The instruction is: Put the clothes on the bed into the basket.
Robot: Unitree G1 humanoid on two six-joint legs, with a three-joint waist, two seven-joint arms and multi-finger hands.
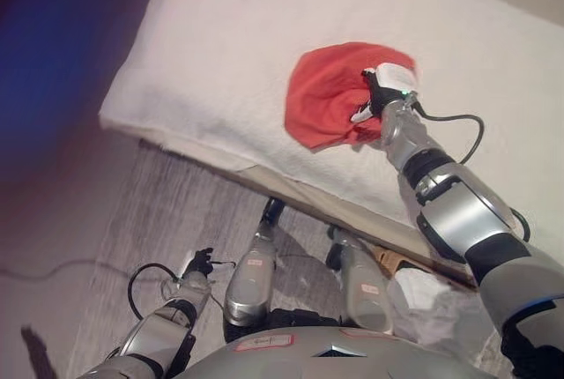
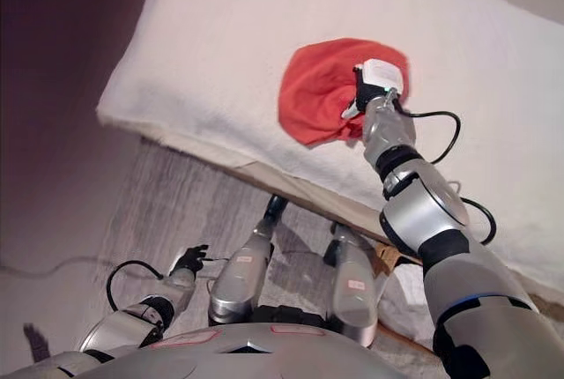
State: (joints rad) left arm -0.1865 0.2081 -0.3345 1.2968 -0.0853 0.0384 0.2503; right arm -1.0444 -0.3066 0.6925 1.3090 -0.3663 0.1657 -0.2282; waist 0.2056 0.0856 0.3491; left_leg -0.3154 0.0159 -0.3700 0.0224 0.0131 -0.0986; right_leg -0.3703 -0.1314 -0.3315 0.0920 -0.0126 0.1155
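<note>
A red garment [image 1: 330, 97] lies bunched on the white bed [image 1: 229, 53], towards its near edge. My right hand [image 1: 374, 101] reaches in from the right and sits on the garment's right side, with its fingers spread on the folds and one white fingertip [image 1: 359, 116] showing. The cloth rises around the hand. My left hand [image 1: 201, 264] hangs low at the lower left above the floor, away from the bed, with relaxed fingers and nothing in it. A basket partly shows in both views.
The bed's near edge [image 1: 291, 187] runs diagonally across the view, with grey wood-pattern floor [image 1: 167, 211] below it. A white-lined basket with a brown rim stands on the floor by the bed at lower right.
</note>
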